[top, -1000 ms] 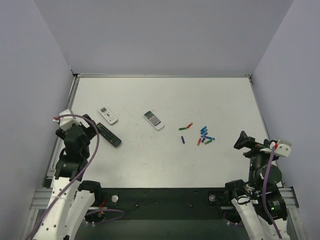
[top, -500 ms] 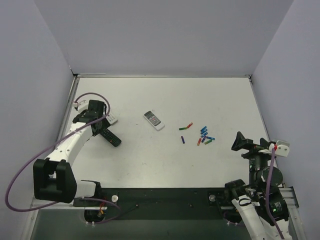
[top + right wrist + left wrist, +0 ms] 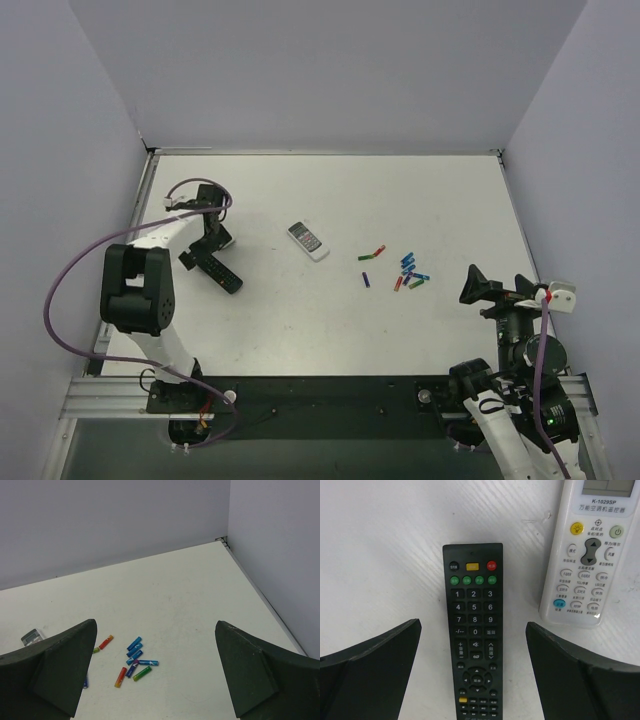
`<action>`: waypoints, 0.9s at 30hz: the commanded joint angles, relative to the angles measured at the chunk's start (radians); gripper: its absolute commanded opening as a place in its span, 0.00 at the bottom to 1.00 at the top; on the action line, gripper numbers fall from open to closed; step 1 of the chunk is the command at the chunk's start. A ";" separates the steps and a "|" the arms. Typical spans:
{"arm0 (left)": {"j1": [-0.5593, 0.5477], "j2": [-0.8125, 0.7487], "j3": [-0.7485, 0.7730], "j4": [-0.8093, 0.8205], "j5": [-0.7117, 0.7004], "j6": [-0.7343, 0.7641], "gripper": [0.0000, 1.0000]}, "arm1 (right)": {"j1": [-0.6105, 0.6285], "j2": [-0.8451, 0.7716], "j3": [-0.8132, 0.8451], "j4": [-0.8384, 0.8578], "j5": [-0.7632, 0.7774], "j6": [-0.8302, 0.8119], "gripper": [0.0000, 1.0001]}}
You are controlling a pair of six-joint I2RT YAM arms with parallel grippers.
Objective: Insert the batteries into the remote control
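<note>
Pose, left arm: it reaches along the left side of the table (image 3: 330,190), with the wrist turned down over the remote control (image 3: 474,635). The left pincer (image 3: 200,250) is spread wide, one finger on each side of the remote's long body. Both fingers are clear of its edges and nothing is held. The remote control lies flat with its buttons up, with a white remote (image 3: 585,555) just beside it.

Pose, right arm: it is folded over its base at the near right. The right pincer (image 3: 470,286) is raised, aimed across the table, spread wide and empty.

The batteries (image 3: 132,662) lie loose in a cluster right of centre, well apart from the remote control. A second white remote (image 3: 307,240) lies between them.
</note>
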 commanded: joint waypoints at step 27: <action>0.072 0.032 -0.139 0.116 0.087 -0.200 0.54 | 0.016 0.144 0.097 -0.027 -0.081 0.005 1.00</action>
